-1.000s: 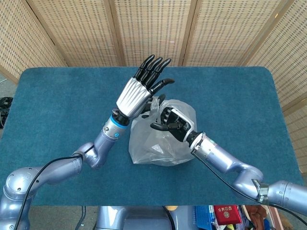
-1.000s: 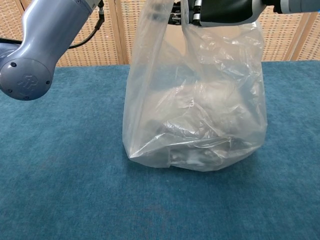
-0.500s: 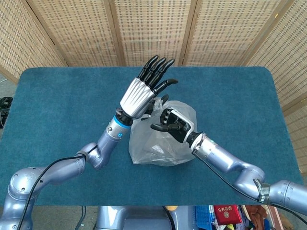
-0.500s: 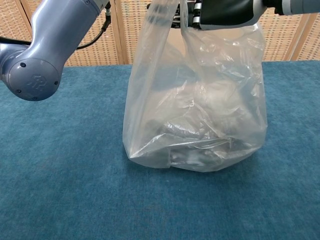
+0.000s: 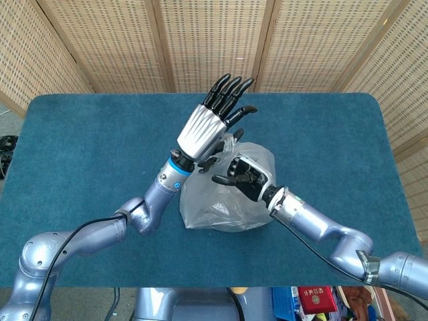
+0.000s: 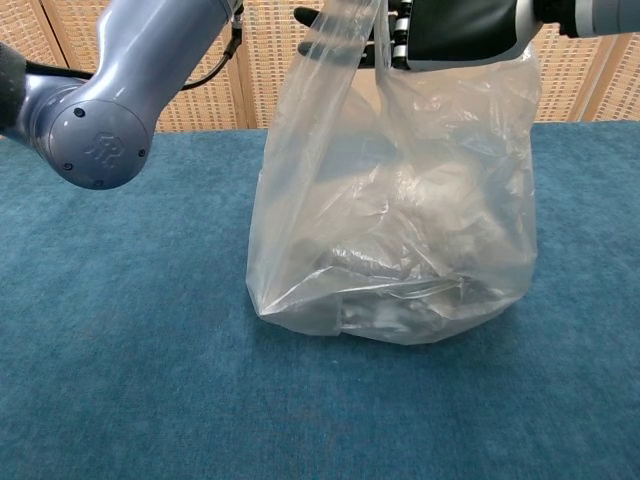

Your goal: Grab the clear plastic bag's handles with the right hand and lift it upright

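Head view: the clear plastic bag (image 5: 224, 200) sits near the middle of the blue table (image 5: 80, 147), and the right hand (image 5: 244, 175) is directly over its top, fingers mostly extended at the gathered handles, so the bag hangs below the grasp instead of lying to one side. The left hand (image 5: 210, 124) is raised just beside and above, fingers straight and close together, holding nothing; it appears clear of the plastic, though contact at the thumb cannot be ruled out. Chest view: the bag (image 6: 400, 230) stands tall, its long axis running up from the table (image 6: 120, 400) to the handles (image 6: 345, 30), which stretch into the right hand (image 6: 455, 25) at the frame's top edge; its base rests on the cloth, with some crumpled contents dimly visible inside. The left arm's elbow (image 6: 100, 145) hangs well left of the bag. With the right hand nearest and above, any further lift would go straight upward.
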`<state>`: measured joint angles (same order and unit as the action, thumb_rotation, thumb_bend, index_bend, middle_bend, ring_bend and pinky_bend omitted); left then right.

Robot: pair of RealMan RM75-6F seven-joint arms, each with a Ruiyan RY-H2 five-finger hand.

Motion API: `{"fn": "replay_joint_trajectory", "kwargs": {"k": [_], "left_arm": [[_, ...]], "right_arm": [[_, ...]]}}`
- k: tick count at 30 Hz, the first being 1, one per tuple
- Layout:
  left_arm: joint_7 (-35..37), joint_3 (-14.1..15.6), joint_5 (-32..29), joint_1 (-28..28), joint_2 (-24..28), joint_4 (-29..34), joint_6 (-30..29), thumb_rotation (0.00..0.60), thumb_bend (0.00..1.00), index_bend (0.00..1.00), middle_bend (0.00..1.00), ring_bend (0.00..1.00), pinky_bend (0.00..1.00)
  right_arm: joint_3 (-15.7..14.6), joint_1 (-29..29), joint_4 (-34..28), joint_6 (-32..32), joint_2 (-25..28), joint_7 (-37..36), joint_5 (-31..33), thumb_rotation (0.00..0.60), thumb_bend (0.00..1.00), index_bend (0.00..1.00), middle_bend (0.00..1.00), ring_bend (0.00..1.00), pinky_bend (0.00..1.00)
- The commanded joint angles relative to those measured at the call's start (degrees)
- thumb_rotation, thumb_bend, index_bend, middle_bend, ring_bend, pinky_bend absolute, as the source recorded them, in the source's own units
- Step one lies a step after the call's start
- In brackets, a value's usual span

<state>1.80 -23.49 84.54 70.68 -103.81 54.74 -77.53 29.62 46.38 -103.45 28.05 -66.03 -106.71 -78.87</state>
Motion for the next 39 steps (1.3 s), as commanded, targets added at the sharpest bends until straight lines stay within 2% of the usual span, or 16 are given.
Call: {"fn": "replay_joint_trajectory", "kwargs": {"k": [1, 6, 19, 22, 24, 26, 27, 30, 34, 39], "left_arm": [[0.15, 0.40, 0.13, -0.26, -0.04, -0.33, -0.22, 0.600, 0.41, 0.29, 0.00, 0.00, 0.02], [0.73, 0.82, 0.05, -0.63, -0.21, -0.90, -0.35, 0.600, 0.41, 0.29, 0.00, 0.00, 0.02], [1.77, 0.86, -0.33, -0.77, -0.14, -1.97, -0.26, 0.600, 0.41, 0.28, 0.00, 0.00, 0.02], [1.81, 0.68, -0.51, -0.53, -0.03, -1.92, 0.08, 0.600, 0.41, 0.23, 0.00, 0.00, 0.02], [1.72, 0.43, -0.88, -0.40, 0.01, -1.75, 0.37, 0.600, 0.40, 0.12, 0.00, 0.00, 0.02], [1.76, 0.55, -1.00, -0.54, 0.23, -1.48, 0.64, 0.600, 0.37, 0.01, 0.00, 0.00, 0.02], [1.74, 0.63, -1.02, -0.61, 0.38, -1.32, 0.78, 0.600, 0.35, 0.00, 0.00, 0.00, 0.02], [1.48, 0.81, -1.42, -0.93, 1.10, -0.47, 1.56, 0.600, 0.25, 0.00, 0.00, 0.00, 0.02], [0.93, 0.80, -2.19, -1.42, 2.24, 1.15, 2.62, 0.600, 0.19, 0.00, 0.00, 0.00, 0.02], [-0.03, 1.42, -2.38, -2.12, 3.70, 2.48, 3.62, 0.600, 0.13, 0.00, 0.00, 0.00, 0.01]], "right_arm": [[-0.20, 0.10, -0.24, -0.37, 0.38, -1.13, -0.97, 0.600, 0.14, 0.16, 0.51, 0.27, 0.21], [-0.53, 0.38, 0.04, -0.39, 0.70, -2.52, -2.07, 0.600, 0.16, 0.16, 0.52, 0.32, 0.39], [-2.05, 1.56, 0.59, 0.15, 1.41, -5.97, -4.68, 0.600, 0.18, 0.16, 0.56, 0.41, 0.42], [-2.28, 1.75, 0.69, 0.48, 1.70, -6.32, -4.48, 0.600, 0.18, 0.16, 0.59, 0.42, 0.42], [-2.58, 1.87, 0.65, 0.75, 1.88, -6.44, -4.35, 0.600, 0.19, 0.16, 0.61, 0.42, 0.42], [-2.80, 1.93, 0.73, 0.89, 1.98, -6.37, -4.18, 0.600, 0.20, 0.16, 0.62, 0.42, 0.42], [-2.89, 1.98, 0.75, 0.95, 2.02, -6.35, -4.07, 0.600, 0.20, 0.16, 0.63, 0.42, 0.42], [-3.22, 2.20, 0.81, 1.06, 2.21, -6.06, -3.38, 0.600, 0.21, 0.16, 0.66, 0.42, 0.42], [-3.59, 2.36, 0.72, 1.27, 2.47, -5.43, -2.71, 0.600, 0.22, 0.16, 0.67, 0.42, 0.42], [-3.69, 2.46, 0.78, 1.38, 2.72, -4.87, -1.73, 0.600, 0.25, 0.24, 0.67, 0.42, 0.42]]}}
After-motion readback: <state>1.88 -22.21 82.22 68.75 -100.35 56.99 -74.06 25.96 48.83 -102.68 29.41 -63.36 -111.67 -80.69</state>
